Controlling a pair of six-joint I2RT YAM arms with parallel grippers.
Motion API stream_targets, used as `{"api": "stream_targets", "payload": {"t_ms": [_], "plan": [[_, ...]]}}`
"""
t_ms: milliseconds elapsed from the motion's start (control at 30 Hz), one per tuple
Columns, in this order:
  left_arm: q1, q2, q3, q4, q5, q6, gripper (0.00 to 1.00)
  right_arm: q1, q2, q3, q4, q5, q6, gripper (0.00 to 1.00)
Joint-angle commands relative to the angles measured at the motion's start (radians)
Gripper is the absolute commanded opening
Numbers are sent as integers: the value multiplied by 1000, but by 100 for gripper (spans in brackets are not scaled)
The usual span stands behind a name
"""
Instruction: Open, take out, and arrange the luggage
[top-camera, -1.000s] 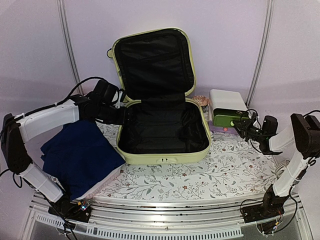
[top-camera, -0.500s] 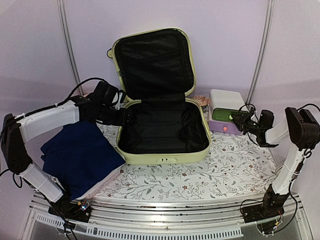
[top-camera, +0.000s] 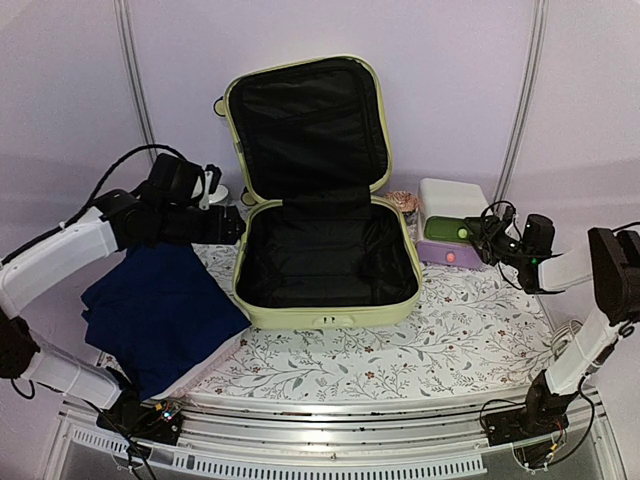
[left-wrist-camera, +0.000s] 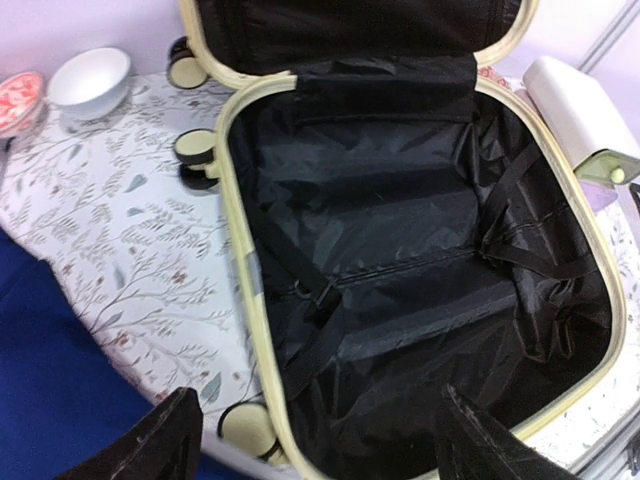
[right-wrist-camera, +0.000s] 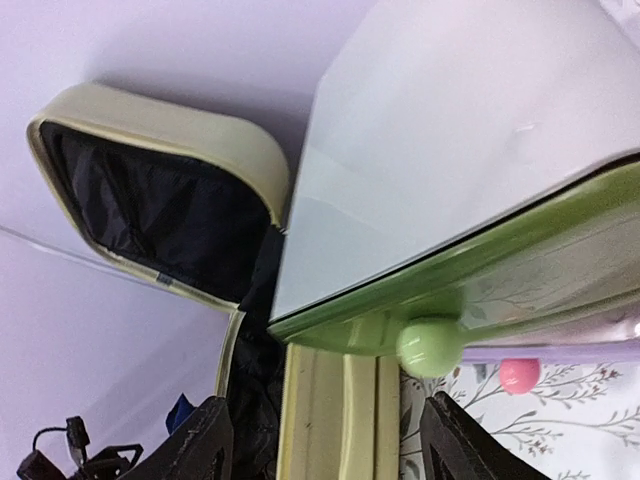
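The luggage (top-camera: 325, 312), a pale yellow-green suitcase, lies open at the table's middle with its lid (top-camera: 305, 120) standing upright behind. Its black lining (left-wrist-camera: 400, 250) holds only loose straps. My left gripper (top-camera: 232, 225) hovers by the suitcase's left rim, open, with nothing between the fingers (left-wrist-camera: 320, 432). My right gripper (top-camera: 482, 236) is at the small white box (top-camera: 455, 200) to the right of the suitcase. It stands open (right-wrist-camera: 328, 432) just in front of the green drawer's round knob (right-wrist-camera: 428, 346), not touching it.
A dark blue cloth (top-camera: 160, 310) lies front left on the floral tablecloth. A white bowl (left-wrist-camera: 90, 80) and a red-patterned dish (left-wrist-camera: 18, 98) sit to the left of the suitcase's left wheels (left-wrist-camera: 195, 150). A purple drawer with a pink knob (right-wrist-camera: 518, 374) sits under the green one.
The green drawer went back into the white box, then my right gripper opened off its knob. My left gripper drew back leftward from the suitcase's rim.
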Motion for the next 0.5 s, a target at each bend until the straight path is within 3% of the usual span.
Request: {"api": "stream_targets", "payload": {"t_ms": [0,167,333,467], "plan": [[-5,-130,-61,-178,-108,-125,81,38,-154,-54,-139,55,-157,68],[67,-336,-184,-285,-244,-281,70,79,-295,-49,-336,128,-311,68],[289,-487,-299,-274,-156,-229,61,114,-363,-30,-429,147,-399,68],[386,-520,-368,-338,-182,-358,53,116,-398,-41,-453,171,-421,68]]}}
